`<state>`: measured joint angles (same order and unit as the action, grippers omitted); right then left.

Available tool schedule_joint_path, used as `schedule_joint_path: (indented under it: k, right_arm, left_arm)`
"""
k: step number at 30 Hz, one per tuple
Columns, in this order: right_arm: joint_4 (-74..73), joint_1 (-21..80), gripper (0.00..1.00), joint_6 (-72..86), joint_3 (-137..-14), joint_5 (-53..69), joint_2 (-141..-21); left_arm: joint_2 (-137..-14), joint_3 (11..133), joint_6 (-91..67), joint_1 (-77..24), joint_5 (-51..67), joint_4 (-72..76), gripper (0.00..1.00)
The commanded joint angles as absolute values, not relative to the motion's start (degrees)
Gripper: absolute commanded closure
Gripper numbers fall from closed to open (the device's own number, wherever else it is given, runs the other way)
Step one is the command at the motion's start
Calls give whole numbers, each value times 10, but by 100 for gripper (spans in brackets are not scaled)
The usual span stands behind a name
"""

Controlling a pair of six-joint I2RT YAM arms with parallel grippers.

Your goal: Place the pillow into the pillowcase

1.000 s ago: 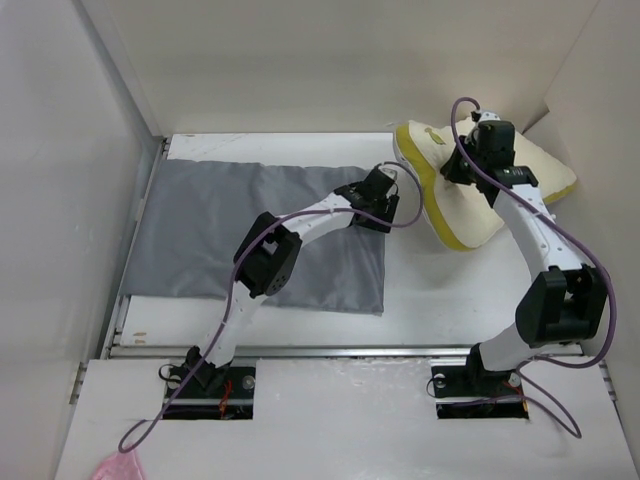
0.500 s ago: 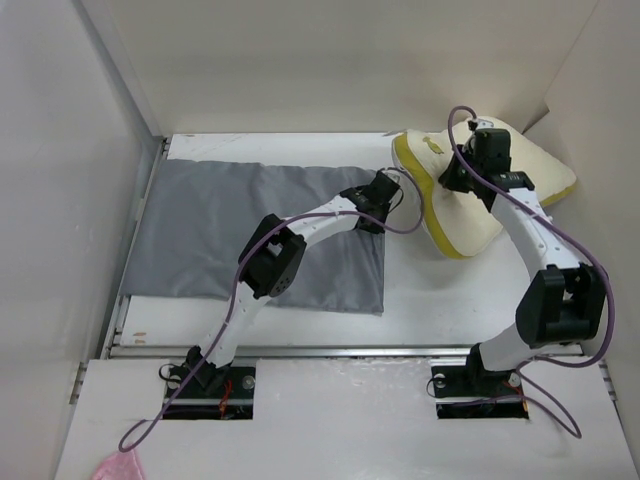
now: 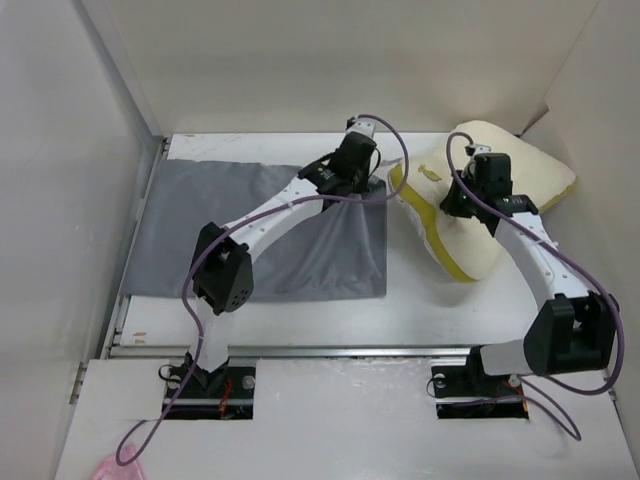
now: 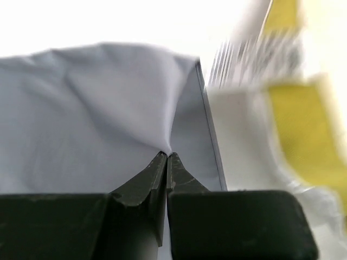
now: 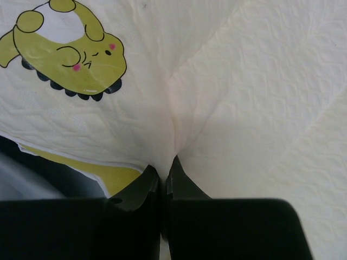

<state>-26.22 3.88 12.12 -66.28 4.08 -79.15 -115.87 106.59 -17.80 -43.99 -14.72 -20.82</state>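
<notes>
The grey pillowcase (image 3: 190, 225) lies flat on the left half of the table. My left gripper (image 3: 357, 168) is over its back right corner, near the open edge. In the left wrist view the left gripper (image 4: 166, 156) is shut on a raised fold of the pillowcase (image 4: 81, 124). The cream pillow (image 3: 530, 165) with its yellow edge band (image 3: 420, 205) leans tilted at the back right, just right of the pillowcase. My right gripper (image 3: 468, 195) is on its upper face. The right wrist view shows that gripper (image 5: 164, 163) shut on a pinch of the pillow (image 5: 260, 97) below the yellow logo mark (image 5: 70, 54).
White walls (image 3: 60, 180) close in the left, back and right sides. The pillow's far corner touches the back right wall. A metal rail (image 3: 350, 350) runs along the table's front edge. A pink scrap (image 3: 120, 468) lies at the near left.
The left gripper shut on the pillowcase and moved back and up, lifting a fold. The pillow shifted, and its near end came down and toward the front.
</notes>
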Motion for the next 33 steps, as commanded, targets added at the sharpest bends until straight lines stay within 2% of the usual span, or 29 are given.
schedule_joint_path:
  k: [1, 7, 11, 16, 24, 27, 33]
  right_arm:
    - [-269, 64, 100, 106, -640, 14, -753]
    - [-307, 151, 100, 106, -586, -51, -741]
    - [-288, 198, 100, 101, -580, -51, -758]
    - [-264, 223, 100, 120, -653, -114, -828]
    - [-277, 223, 100, 155, -910, -163, -997]
    - [-266, 223, 100, 168, -938, -130, -1033]
    - [-91, 239, 100, 306, -886, -80, -1043]
  left_arm:
    - [-1121, 1056, -171, -440, -162, -203, 100]
    - [-1115, 1050, -171, -440, -141, -208, 100]
    - [-1110, 1050, -171, -440, -115, -214, 100]
    - [-1091, 1038, -160, -462, -115, -220, 100]
    - [-1022, 974, -168, -490, -84, -226, 100]
    - [-1004, 955, -179, -496, -67, -213, 100]
    - [-993, 961, -185, -496, -31, -207, 100]
